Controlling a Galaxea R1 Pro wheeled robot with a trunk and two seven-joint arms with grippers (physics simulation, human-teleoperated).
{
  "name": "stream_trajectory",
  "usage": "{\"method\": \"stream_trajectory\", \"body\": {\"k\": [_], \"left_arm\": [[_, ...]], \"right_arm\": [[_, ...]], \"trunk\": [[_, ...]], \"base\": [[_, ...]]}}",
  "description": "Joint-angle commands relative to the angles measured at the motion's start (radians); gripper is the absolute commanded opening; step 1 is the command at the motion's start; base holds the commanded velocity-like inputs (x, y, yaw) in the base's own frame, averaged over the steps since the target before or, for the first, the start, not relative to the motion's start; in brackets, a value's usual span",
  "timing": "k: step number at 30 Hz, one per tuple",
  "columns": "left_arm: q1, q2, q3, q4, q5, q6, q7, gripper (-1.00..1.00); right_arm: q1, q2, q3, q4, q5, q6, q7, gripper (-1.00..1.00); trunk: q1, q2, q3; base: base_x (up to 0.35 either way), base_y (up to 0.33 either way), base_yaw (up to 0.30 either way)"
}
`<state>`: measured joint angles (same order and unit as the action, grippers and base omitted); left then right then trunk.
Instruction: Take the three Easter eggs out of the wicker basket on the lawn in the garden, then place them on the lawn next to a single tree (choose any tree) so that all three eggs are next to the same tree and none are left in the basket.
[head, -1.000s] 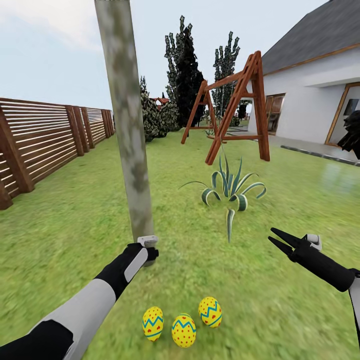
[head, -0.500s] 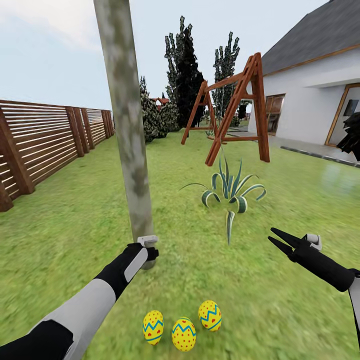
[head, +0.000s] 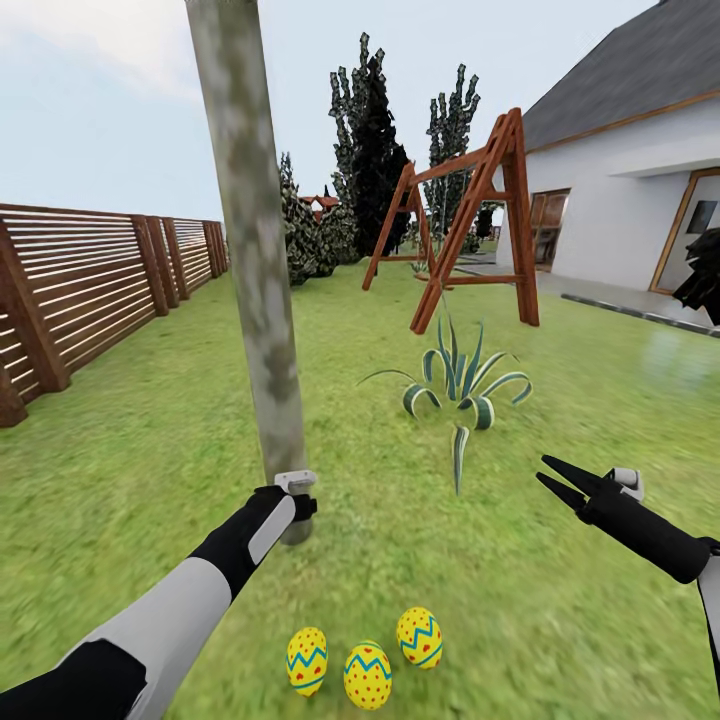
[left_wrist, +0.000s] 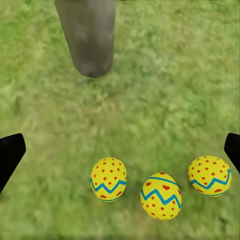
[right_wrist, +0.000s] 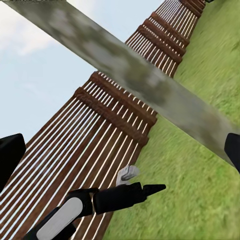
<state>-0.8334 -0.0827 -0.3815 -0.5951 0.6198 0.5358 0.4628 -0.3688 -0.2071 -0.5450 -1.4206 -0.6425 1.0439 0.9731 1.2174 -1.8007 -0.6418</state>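
Head view: three Easter eggs lay in a row on the lawn at the bottom centre of the frame, just below the foot of the tree, whose pale trunk ran up the left-centre. The left gripper sat at lower left-centre, against the trunk base and above the eggs; its finger spacing could not be read here. The right gripper was at lower right, fingers parted and empty, well apart from the eggs.

Left wrist view: the eggs lay across the lower frame, the trunk base at top centre. Both dark fingertips stood at opposite frame edges, spread wide, holding nothing.

Right wrist view: the trunk crossed the frame diagonally before a slatted fence. The left gripper appeared at bottom centre.
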Motion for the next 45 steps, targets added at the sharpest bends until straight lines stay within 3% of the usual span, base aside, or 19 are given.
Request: {"method": "stream_trajectory", "body": {"k": [1, 45], "left_arm": [[-0.001, 0.001, -0.005, -0.001, 0.011, 0.001, 0.01, 1.0], [-0.001, 0.001, -0.005, 0.0, 0.012, 0.0, 0.001, 1.0]], "right_arm": [[-0.001, 0.0, -0.001, 0.0, 0.004, 0.003, 0.006, 1.0], [-0.001, -0.001, -0.001, 0.0, 0.006, 0.003, 0.006, 1.0]], "trunk": [[-0.004, 0.007, 0.002], [-0.173, 0.315, 0.14]], "base": [[0.0, 0.0, 0.0], [0.0, 0.0, 0.0]]}}
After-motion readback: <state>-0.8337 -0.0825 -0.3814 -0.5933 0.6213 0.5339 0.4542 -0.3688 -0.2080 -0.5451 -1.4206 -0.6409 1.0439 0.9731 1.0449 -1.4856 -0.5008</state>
